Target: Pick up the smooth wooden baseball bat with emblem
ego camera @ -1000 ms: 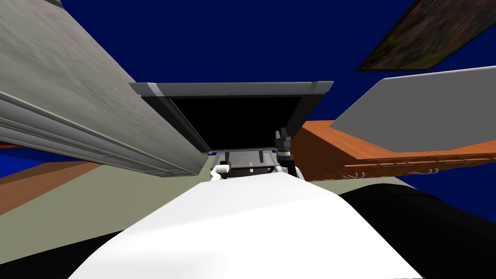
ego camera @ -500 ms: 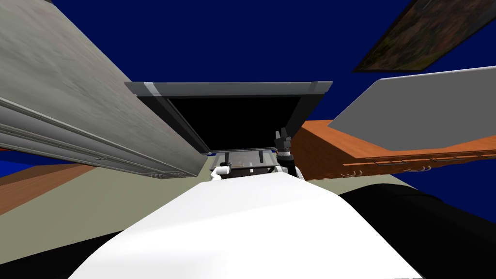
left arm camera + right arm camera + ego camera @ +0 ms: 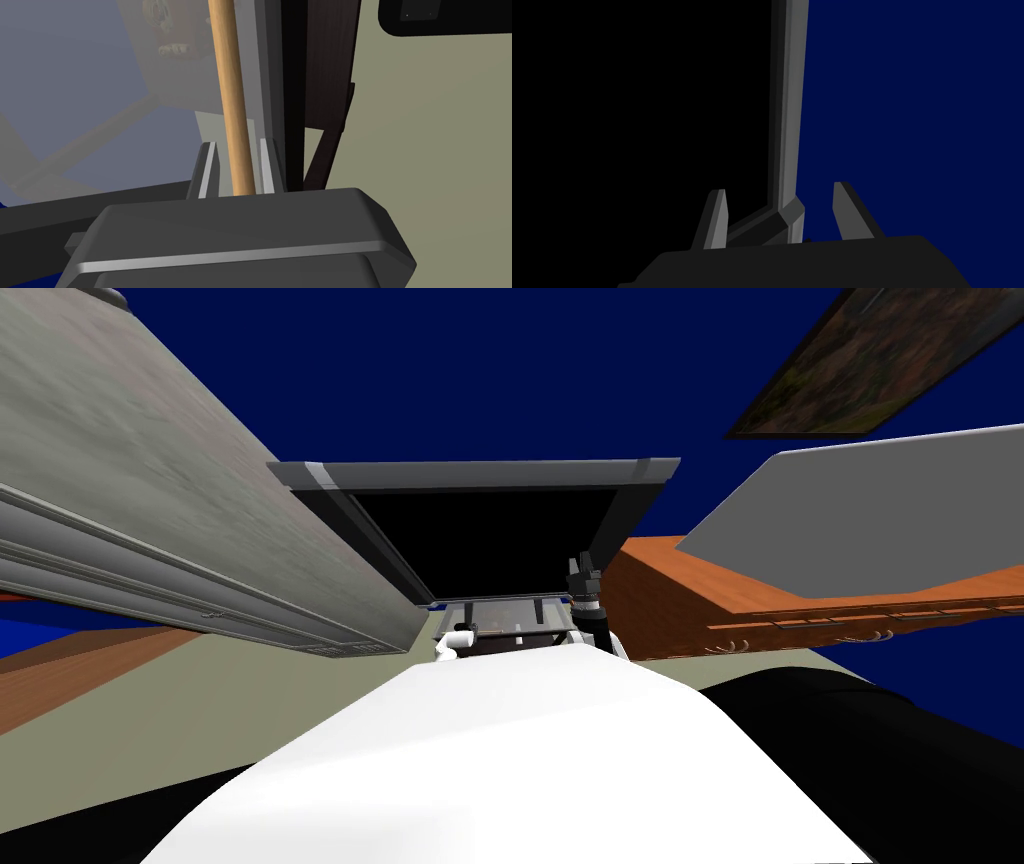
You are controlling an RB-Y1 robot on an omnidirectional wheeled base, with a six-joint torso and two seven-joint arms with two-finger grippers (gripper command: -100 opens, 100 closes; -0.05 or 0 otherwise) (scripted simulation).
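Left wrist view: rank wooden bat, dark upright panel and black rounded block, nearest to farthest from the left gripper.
1. wooden bat: clamped between the fingers of the left gripper.
2. dark upright panel: just past one finger, on the side towards the beige floor.
3. black rounded block: well beyond the panel, across the beige floor.

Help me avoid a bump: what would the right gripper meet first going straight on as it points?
Probably the grey frame edging the black area: its corner lies between the fingers of the open right gripper. Depth is unclear.
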